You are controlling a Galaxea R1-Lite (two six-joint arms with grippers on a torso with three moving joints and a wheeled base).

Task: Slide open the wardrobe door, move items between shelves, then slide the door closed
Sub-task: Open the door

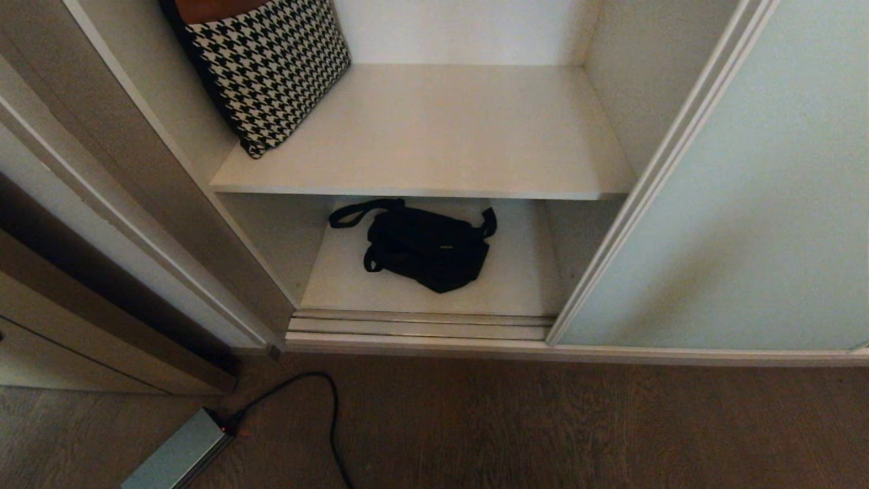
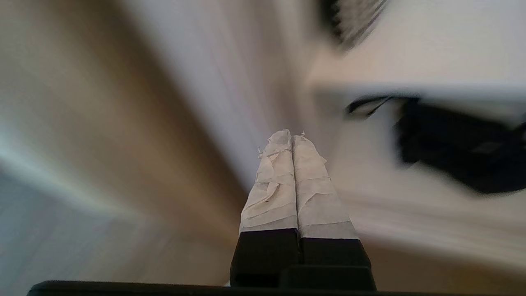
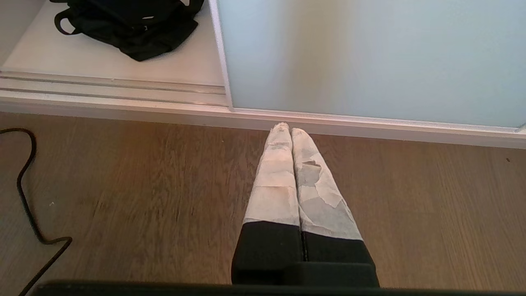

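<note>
The sliding wardrobe door (image 1: pixel 733 204), a pale green frosted panel, stands pushed to the right, so the wardrobe is open. An upper white shelf (image 1: pixel 434 129) carries a black-and-white houndstooth bag (image 1: pixel 268 68) at its left. A black bag (image 1: pixel 424 248) lies on the bottom shelf (image 1: pixel 523 278). Neither gripper shows in the head view. My left gripper (image 2: pixel 291 137) is shut and empty in a blurred wrist view, facing the wardrobe's left side with the black bag (image 2: pixel 460 152) off to one side. Also shut and empty, my right gripper (image 3: pixel 287 129) hangs over the wooden floor just before the door (image 3: pixel 370 57).
The grooved metal floor track (image 1: pixel 421 326) runs along the wardrobe's front. A brown wooden door frame (image 1: pixel 102 204) stands at the left. On the floor a black cable (image 1: pixel 326 414) leads to a grey power strip (image 1: pixel 176 455).
</note>
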